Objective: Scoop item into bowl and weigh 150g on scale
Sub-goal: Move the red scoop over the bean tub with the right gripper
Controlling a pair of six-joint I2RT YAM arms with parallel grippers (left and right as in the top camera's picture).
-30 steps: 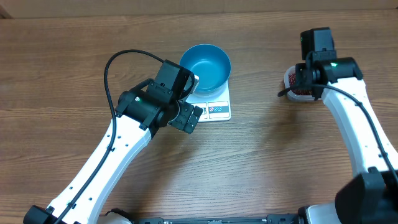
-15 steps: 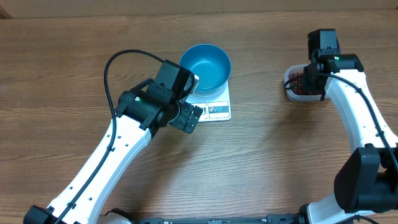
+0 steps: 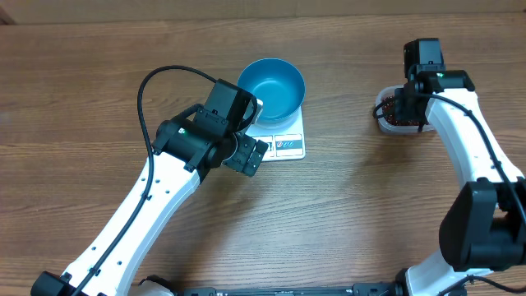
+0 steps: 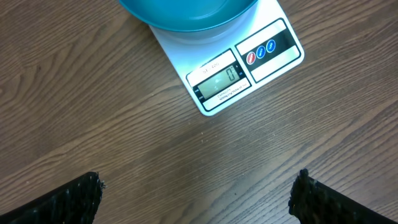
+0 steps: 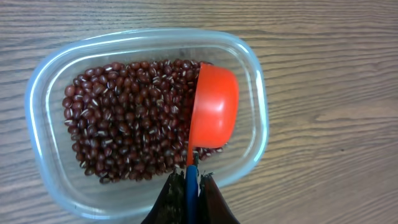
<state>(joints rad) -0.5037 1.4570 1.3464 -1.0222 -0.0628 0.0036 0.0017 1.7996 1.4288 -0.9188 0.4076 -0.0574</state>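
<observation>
Bowl on the scale is empty, nothing weighed yet, right fingers clamp the scoop in the beans, left fingers wide open.

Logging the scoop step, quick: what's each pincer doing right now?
Left pincer: open, holding nothing.
Right pincer: closed on the handle of the orange scoop.
</observation>
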